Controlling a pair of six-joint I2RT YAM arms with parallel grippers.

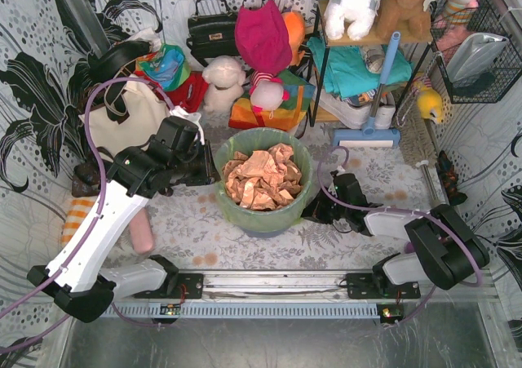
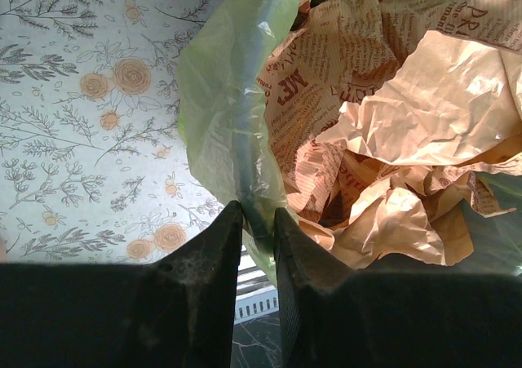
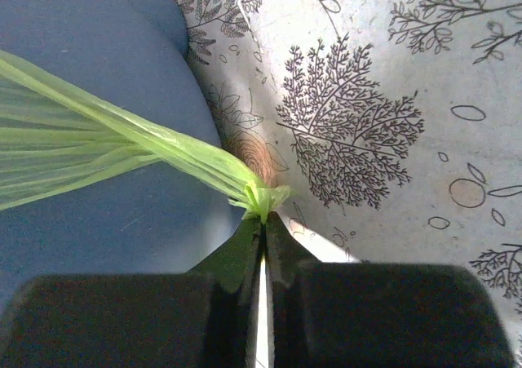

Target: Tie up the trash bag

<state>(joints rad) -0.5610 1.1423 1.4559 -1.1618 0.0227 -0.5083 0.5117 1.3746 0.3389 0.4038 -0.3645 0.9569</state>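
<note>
The trash bag (image 1: 303,184), thin lime-green plastic, lines a round blue-grey bin (image 3: 81,66) in the middle of the table and is folded over its rim. Crumpled tan-orange paper (image 1: 261,179) fills it. My left gripper (image 1: 210,170) is at the bin's left rim. In the left wrist view the left gripper (image 2: 258,215) has its jaws slightly open at the bag-covered rim (image 2: 245,131), with the paper (image 2: 391,123) just inside. My right gripper (image 1: 311,211) is low beside the bin's right wall. The right gripper (image 3: 263,218) is shut on a bunched strand of the bag (image 3: 204,160), which is stretched taut away from the bin.
A pink cylinder (image 1: 143,233) lies right of my left arm and an orange-striped cloth (image 1: 76,221) left of it. Soft toys, bags and a shelf rack (image 1: 359,66) crowd the back, with a blue-handled squeegee (image 1: 377,99) behind the right gripper. A metal rail (image 1: 269,282) runs along the near edge.
</note>
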